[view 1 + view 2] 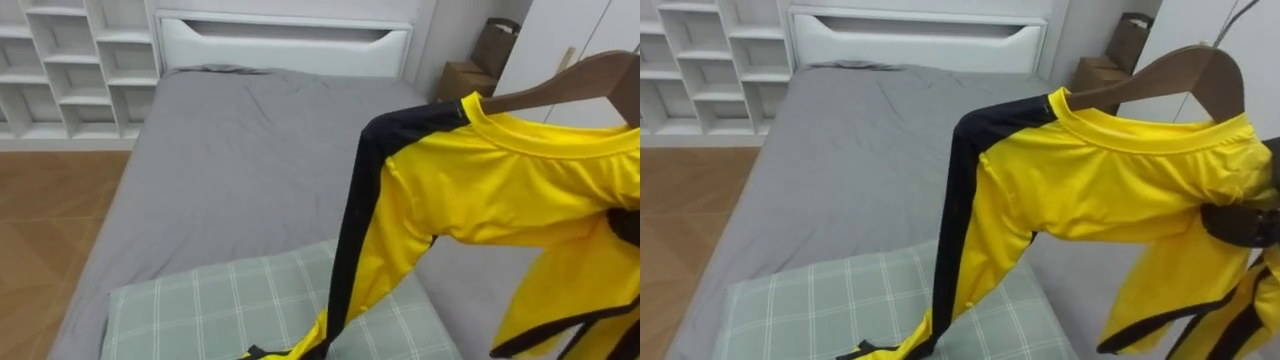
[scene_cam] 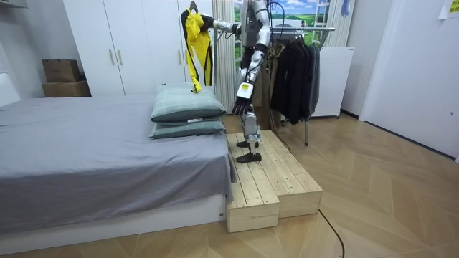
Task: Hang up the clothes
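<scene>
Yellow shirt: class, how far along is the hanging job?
Done: the yellow shirt is on its wooden hanger. In hand: the right hand holds it up over the pillows. Still to do: moving it onto the clothes rack behind the robot.

The shirt (image 1: 1110,180) at 3 o'clock is smooth yellow cloth with a faint sheen, its black stripe alike; the hanger (image 1: 1180,75) in it is dark wood, smooth and satin. The bed sheet (image 1: 230,160) at 10 o'clock is matt grey cloth, lightly creased. The pillow (image 1: 220,300) at 6 o'clock is soft checked cloth. The headboard (image 1: 920,40) at 12 o'clock looks smooth, white-painted. In the room view the platform (image 2: 269,183) is bare pale wooden planks
</scene>
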